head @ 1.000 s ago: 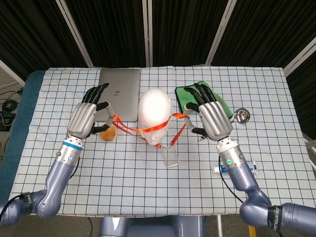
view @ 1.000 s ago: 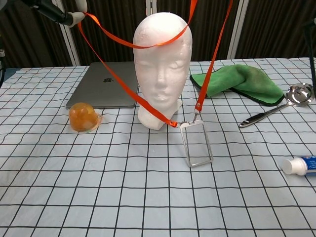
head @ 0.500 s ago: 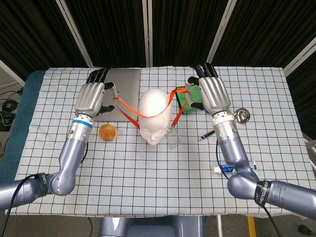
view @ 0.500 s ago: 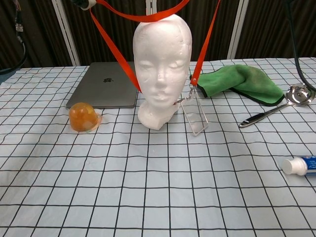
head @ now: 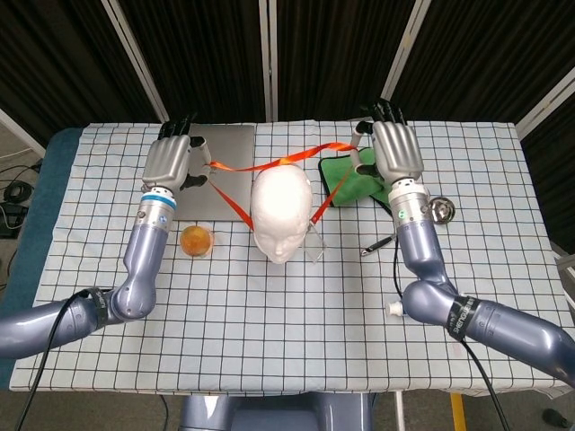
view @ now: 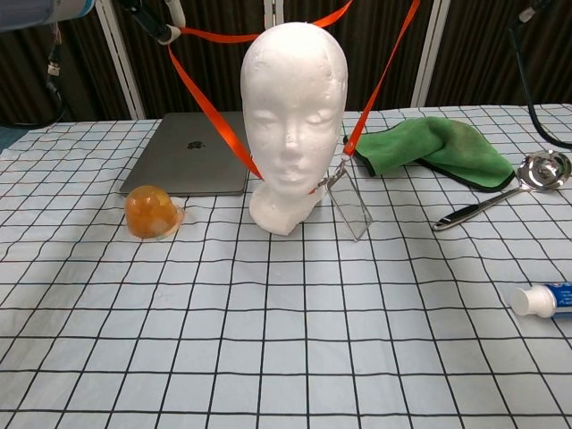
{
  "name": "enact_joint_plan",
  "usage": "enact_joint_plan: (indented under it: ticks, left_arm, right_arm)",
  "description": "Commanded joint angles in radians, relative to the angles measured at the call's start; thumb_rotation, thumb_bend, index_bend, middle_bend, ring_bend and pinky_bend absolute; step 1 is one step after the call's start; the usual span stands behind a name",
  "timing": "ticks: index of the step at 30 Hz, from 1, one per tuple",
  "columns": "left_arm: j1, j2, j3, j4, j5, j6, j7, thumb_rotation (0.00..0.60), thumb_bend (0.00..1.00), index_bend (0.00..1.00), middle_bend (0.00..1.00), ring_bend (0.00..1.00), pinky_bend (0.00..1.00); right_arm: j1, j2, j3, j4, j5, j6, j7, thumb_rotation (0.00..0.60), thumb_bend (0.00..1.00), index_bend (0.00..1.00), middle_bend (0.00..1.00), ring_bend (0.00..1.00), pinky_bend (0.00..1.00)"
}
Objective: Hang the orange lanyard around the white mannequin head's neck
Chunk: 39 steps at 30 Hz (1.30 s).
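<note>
The white mannequin head (head: 282, 208) stands mid-table, facing me. Both hands are raised behind it with the orange lanyard (head: 269, 164) stretched between them. My left hand (head: 171, 162) pinches the strap over the laptop; my right hand (head: 395, 153) pinches it above the green cloth. The upper strap runs behind the crown of the mannequin head (view: 290, 116). Two lower runs of the orange lanyard (view: 214, 107) slant down on either side of the face and meet at the neck. The clear badge holder (view: 350, 201) hangs tilted beside the neck base. In the chest view only the left hand's fingertips (view: 156, 18) show.
A grey laptop (head: 216, 171) lies behind the head on the left, with an orange jelly cup (head: 197, 241) in front of it. A green cloth (head: 359, 180) and a metal ladle (head: 438, 211) lie on the right. A toothpaste tube (view: 541, 299) sits near the front right.
Both hands moved toward the far side of the table, carrying the upper strap from the forehead over the crown to behind the head. The badge holder was drawn in toward the neck.
</note>
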Motion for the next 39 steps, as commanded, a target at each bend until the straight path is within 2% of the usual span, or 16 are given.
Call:
enact_joint_plan:
  ticks: [1, 3, 6, 7, 12, 14, 19, 25, 28, 31, 34, 39]
  left_arm:
    - [-0.016, -0.027, 0.01, 0.046, -0.035, -0.036, -0.026, 0.6, 0.27, 0.0, 0.0, 0.0, 0.0]
    - [-0.02, -0.036, 0.013, 0.069, -0.053, -0.043, -0.034, 0.6, 0.17, 0.0, 0.0, 0.0, 0.0]
    - [-0.023, -0.044, 0.02, 0.092, -0.051, -0.05, -0.047, 0.6, 0.03, 0.0, 0.0, 0.0, 0.0]
    - [-0.023, -0.045, 0.021, 0.096, -0.046, -0.052, -0.052, 0.6, 0.0, 0.0, 0.0, 0.0, 0.0]
    - [-0.006, -0.036, 0.028, 0.098, 0.005, -0.06, -0.104, 0.6, 0.0, 0.0, 0.0, 0.0, 0.0]
    - [0.009, -0.021, 0.033, 0.079, 0.038, -0.054, -0.127, 0.6, 0.0, 0.0, 0.0, 0.0, 0.0]
    - [0.071, 0.05, 0.065, -0.027, 0.151, -0.006, -0.167, 0.6, 0.0, 0.0, 0.0, 0.0, 0.0]
    - [0.182, 0.17, 0.131, -0.192, 0.263, 0.084, -0.182, 0.6, 0.0, 0.0, 0.0, 0.0, 0.0]
    - [0.242, 0.223, 0.17, -0.265, 0.312, 0.133, -0.188, 0.6, 0.0, 0.0, 0.0, 0.0, 0.0]
    - [0.32, 0.281, 0.233, -0.339, 0.384, 0.195, -0.191, 0.6, 0.0, 0.0, 0.0, 0.0, 0.0]
    - [0.385, 0.326, 0.29, -0.398, 0.437, 0.247, -0.18, 0.6, 0.0, 0.0, 0.0, 0.0, 0.0]
    - [0.489, 0.359, 0.379, -0.472, 0.546, 0.342, -0.183, 0.6, 0.0, 0.0, 0.0, 0.0, 0.0]
  right_arm:
    - [0.016, -0.031, -0.029, 0.064, 0.026, -0.026, -0.008, 0.6, 0.12, 0.07, 0.0, 0.0, 0.0]
    - [0.02, -0.046, -0.039, 0.098, 0.032, -0.031, -0.009, 0.6, 0.11, 0.02, 0.0, 0.0, 0.0]
    - [0.02, -0.061, -0.048, 0.13, 0.029, -0.032, -0.001, 0.6, 0.11, 0.01, 0.0, 0.0, 0.0]
    - [0.019, -0.062, -0.05, 0.136, 0.025, -0.032, 0.001, 0.6, 0.11, 0.01, 0.0, 0.0, 0.0]
    - [0.001, -0.051, -0.058, 0.14, -0.001, -0.025, 0.022, 0.6, 0.12, 0.01, 0.0, 0.0, 0.0]
    - [-0.015, -0.032, -0.061, 0.122, -0.013, -0.017, 0.031, 0.6, 0.17, 0.01, 0.0, 0.0, 0.0]
    - [-0.092, 0.056, -0.094, 0.018, -0.085, 0.007, 0.068, 0.6, 0.38, 0.02, 0.0, 0.0, 0.0]
    - [-0.25, 0.205, -0.188, -0.128, -0.254, 0.017, 0.186, 0.6, 0.66, 0.06, 0.0, 0.0, 0.0]
    - [-0.323, 0.261, -0.243, -0.161, -0.354, 0.011, 0.261, 0.6, 0.82, 0.1, 0.04, 0.0, 0.0]
    - [-0.397, 0.288, -0.309, -0.166, -0.476, 0.049, 0.31, 0.6, 0.94, 0.13, 0.07, 0.0, 0.0]
    - [-0.438, 0.29, -0.356, -0.164, -0.567, 0.07, 0.348, 0.6, 1.0, 0.14, 0.07, 0.0, 0.0]
    - [-0.458, 0.27, -0.426, -0.145, -0.718, 0.046, 0.416, 0.6, 1.0, 0.15, 0.06, 0.0, 0.0]
